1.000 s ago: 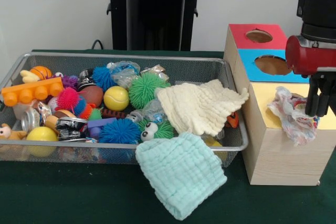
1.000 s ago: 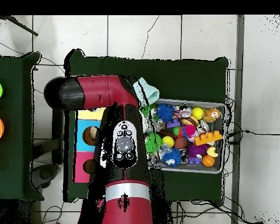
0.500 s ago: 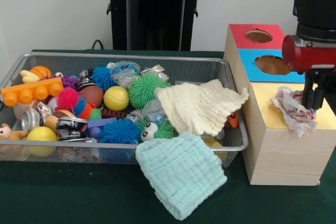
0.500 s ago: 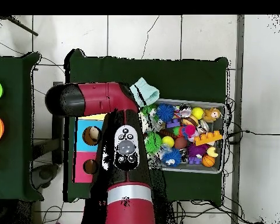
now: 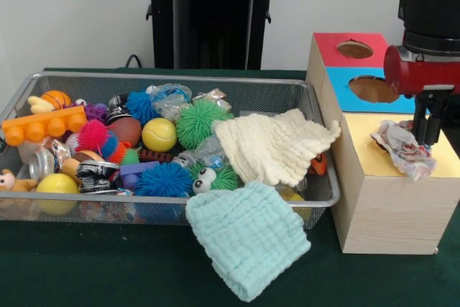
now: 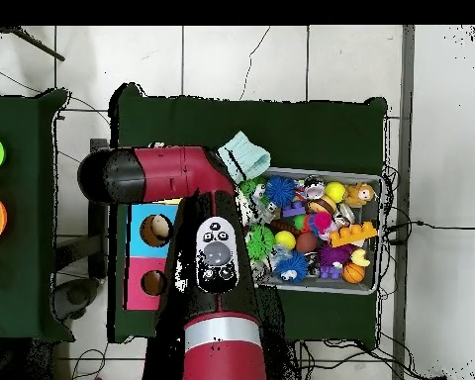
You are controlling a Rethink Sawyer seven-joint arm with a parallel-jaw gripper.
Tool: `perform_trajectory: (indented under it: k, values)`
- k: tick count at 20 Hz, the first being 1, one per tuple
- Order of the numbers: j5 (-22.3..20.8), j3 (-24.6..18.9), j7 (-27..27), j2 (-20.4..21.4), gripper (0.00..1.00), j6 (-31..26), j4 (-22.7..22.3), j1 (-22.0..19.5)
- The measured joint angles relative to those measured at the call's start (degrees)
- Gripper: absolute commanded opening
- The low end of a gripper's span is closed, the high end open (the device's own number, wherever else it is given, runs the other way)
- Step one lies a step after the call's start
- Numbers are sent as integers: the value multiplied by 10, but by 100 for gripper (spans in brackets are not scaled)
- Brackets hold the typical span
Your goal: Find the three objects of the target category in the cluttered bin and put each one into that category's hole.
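Since a second ago the gripper has sunk a little and drawn back over the box's yellow section, and the patterned cloth that hung over that section's front edge now lies bunched on top of it, just below the fingers. Whether the fingers are spread or pinching a corner of the cloth I cannot tell; their dark tips end right at the cloth's upper edge. No opening shows in the yellow top, so the cloth seems to sit over or in the hole, not yet gone through. Cloths look to be the target category, which would make this the first of three, close to delivered but not finished. Two remain, by my reading: a cream cloth spread over the toys at the right end of the bin, and a mint cloth draped over the bin's front rim onto the green worktop. Behind the yellow section, the blue hole and red hole stand open. Overhead, the arm covers the yellow section, so nothing more shows there.
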State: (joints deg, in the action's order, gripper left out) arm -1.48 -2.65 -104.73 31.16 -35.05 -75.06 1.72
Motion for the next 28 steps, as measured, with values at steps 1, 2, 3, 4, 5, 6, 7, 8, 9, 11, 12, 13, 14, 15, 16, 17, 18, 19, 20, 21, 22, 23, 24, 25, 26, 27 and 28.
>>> perform_trajectory:
  k: [1,2,3,4,5,6,7,8,9,11,12,13,14,15,16,17,18,19,20,21,22,23,24,25,26,27,28]
  values:
    - [0,0,0,0,0,1,-1,0]
    - [0,0,0,1,0,2,-1,0]
    - [0,0,0,1,0,4,-2,0]
    - [0,0,0,1,0,7,-3,0]
    - [0,0,0,1,0,9,-4,0]
    - [0,0,0,1,0,12,-5,0]
    - [0,0,0,1,0,15,-5,0]
    - [0,0,0,1,0,18,-6,0]
    - [0,0,0,1,0,23,-6,0]
    - [0,0,0,1,0,32,-8,0]
    - [0,0,0,1,0,38,-10,0]
    - [0,0,0,0,0,43,-11,0]
    - [-1,0,0,0,0,46,-12,0]
    - [-2,0,0,-1,0,50,-12,0]
    - [-4,0,0,-1,0,52,-13,0]
    - [-5,0,0,-2,0,54,-14,0]
    - [-10,0,0,-4,0,58,-15,0]
    - [-11,0,0,-4,0,60,-15,0]
    - [-20,0,0,-7,0,64,-16,0]
    - [-22,0,0,-7,0,66,-17,0]
    - [-25,0,0,-8,0,67,-17,0]
    - [-29,-1,0,-9,0,69,-18,-1]
    - [-33,-2,0,-9,0,71,-19,-2]
    - [-36,-2,0,-9,0,72,-19,-3]
    - [-38,-2,0,-9,0,72,-20,-4]
    - [-44,-3,0,-9,0,75,-21,-6]
    - [-45,-3,0,-8,0,75,-21,-7]
